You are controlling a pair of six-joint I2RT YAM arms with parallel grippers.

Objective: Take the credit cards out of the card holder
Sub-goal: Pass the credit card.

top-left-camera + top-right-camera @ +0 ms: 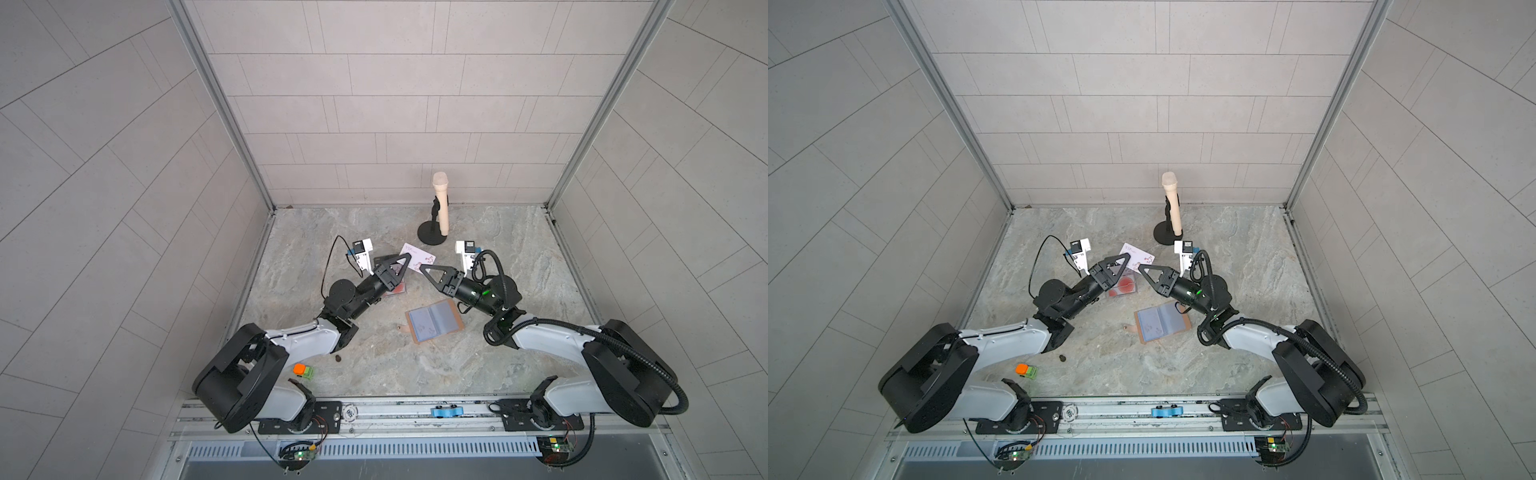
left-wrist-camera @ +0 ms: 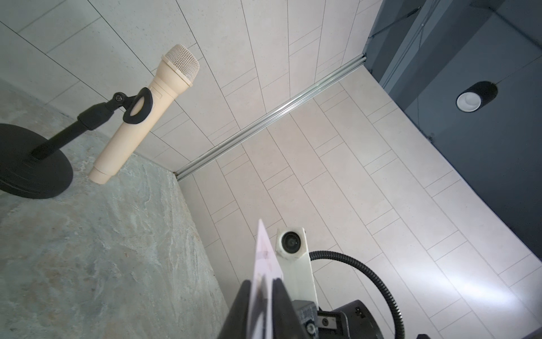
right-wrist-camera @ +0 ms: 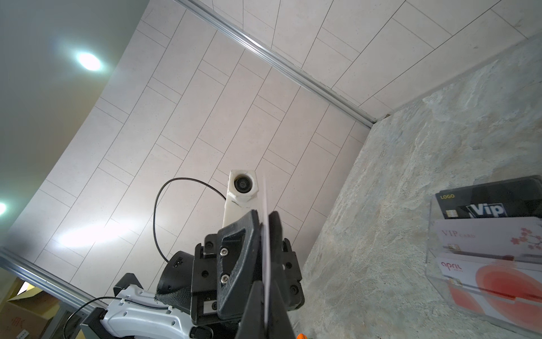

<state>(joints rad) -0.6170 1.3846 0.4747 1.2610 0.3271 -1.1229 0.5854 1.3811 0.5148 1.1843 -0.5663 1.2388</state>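
Meeting tip-to-tip above table (image 1: 519, 270), angled inward from each side.
R gripper (image 1: 423, 270) pinches pink VIP card (image 1: 422, 253); L gripper (image 1: 406, 260) flanks it, grip unclear.

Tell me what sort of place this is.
Probably a robot test cell, not a home or office: two robot arms bolted to a metal rail, working on a stone-look tabletop boxed in by tiled panel walls.

I get bright, even light and soft shadows in both top views; the wall tiles (image 1: 83, 208) bow toward the left and right frame edges. On the right wrist view a ceiling lamp (image 3: 89, 61) flares white.
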